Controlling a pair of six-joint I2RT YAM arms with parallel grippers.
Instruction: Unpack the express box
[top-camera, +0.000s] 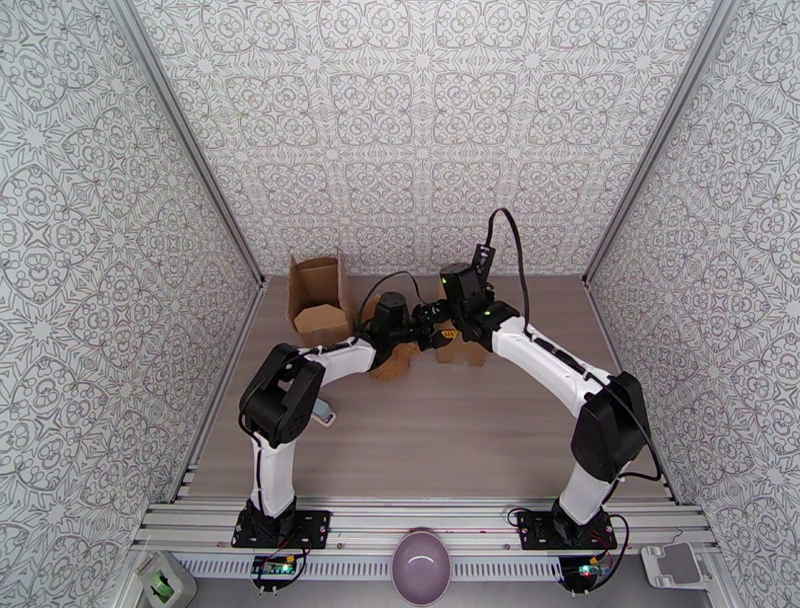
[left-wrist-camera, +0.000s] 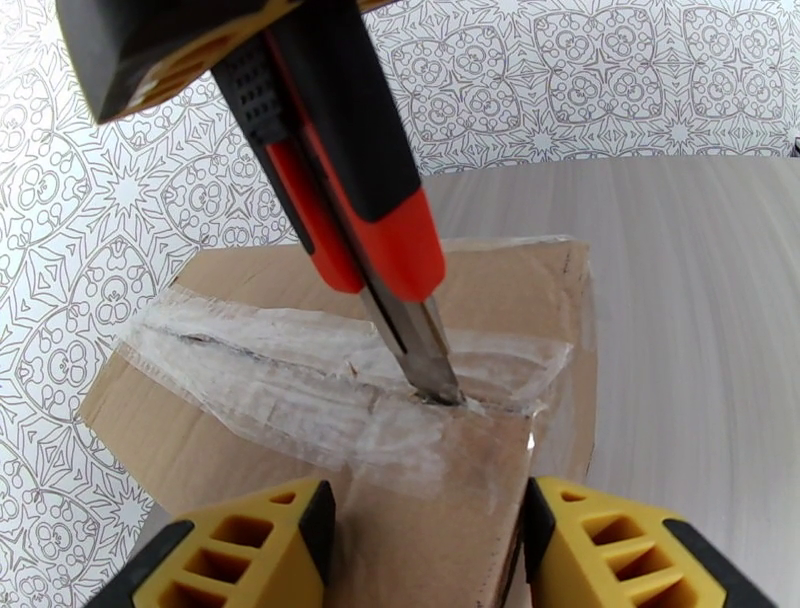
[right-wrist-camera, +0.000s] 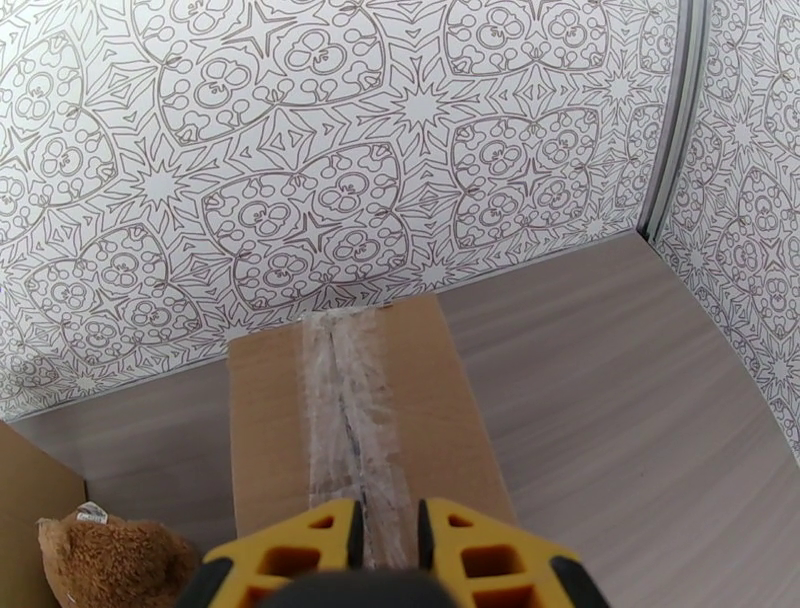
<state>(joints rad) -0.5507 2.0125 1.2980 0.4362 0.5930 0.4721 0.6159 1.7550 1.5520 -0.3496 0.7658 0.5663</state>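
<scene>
The express box (left-wrist-camera: 250, 440) is brown cardboard with crinkled clear tape (left-wrist-camera: 300, 370) along its top seam. My left gripper (left-wrist-camera: 430, 540) has a yellow finger on each side of the box's near end and grips it. A red and black utility knife (left-wrist-camera: 350, 170) comes down from the upper left, its blade tip (left-wrist-camera: 435, 385) in the tape. My right gripper (right-wrist-camera: 385, 540) is shut on the knife handle, with the taped box (right-wrist-camera: 270, 420) stretching away beyond it. From above, both grippers (top-camera: 412, 338) (top-camera: 437, 333) meet over the box (top-camera: 465, 352).
A brown teddy bear (right-wrist-camera: 110, 560) lies just left of the box, also seen from above (top-camera: 395, 362). An open cardboard box (top-camera: 320, 295) stands at the back left near the wall. A small grey object (top-camera: 322, 410) lies beside the left arm. Patterned walls enclose three sides.
</scene>
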